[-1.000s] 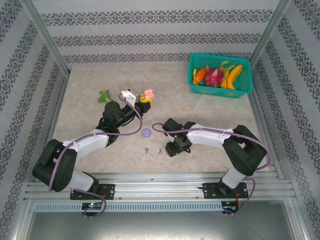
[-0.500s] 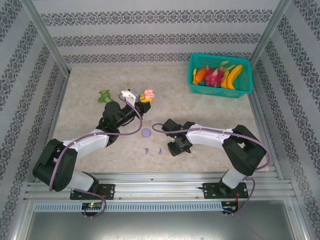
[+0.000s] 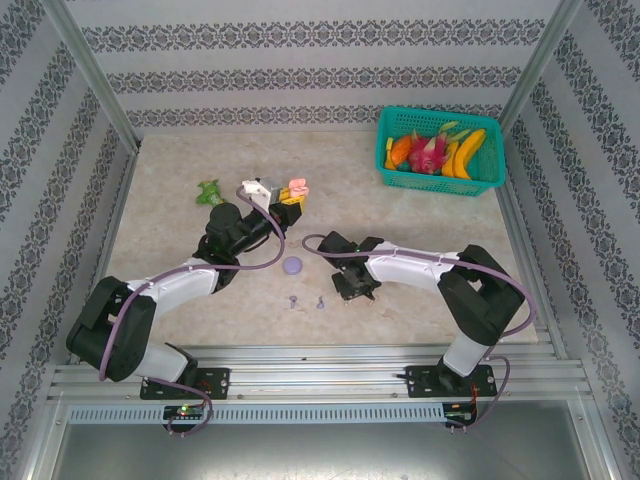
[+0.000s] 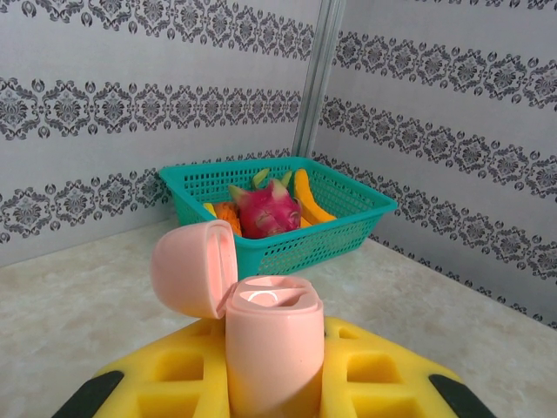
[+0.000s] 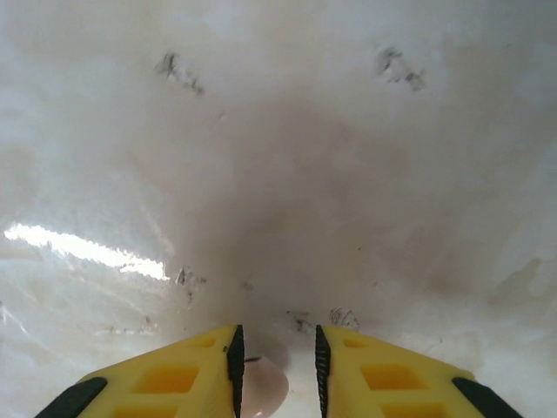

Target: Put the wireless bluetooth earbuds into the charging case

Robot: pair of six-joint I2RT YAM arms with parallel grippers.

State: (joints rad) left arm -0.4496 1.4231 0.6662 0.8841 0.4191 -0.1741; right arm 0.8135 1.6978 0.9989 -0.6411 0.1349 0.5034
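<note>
One open pink case [image 4: 265, 335]; fruit [image 4: 265, 213] in teal basket [image 4: 331, 244]

The pale table [image 3: 400, 215] bears a teal basket [image 3: 430, 182], purple case [image 3: 292, 266] and purple earbuds [image 3: 292, 301].

Glossy pink case [image 4: 271, 344], plastic mesh basket [image 4: 335, 242]
</note>
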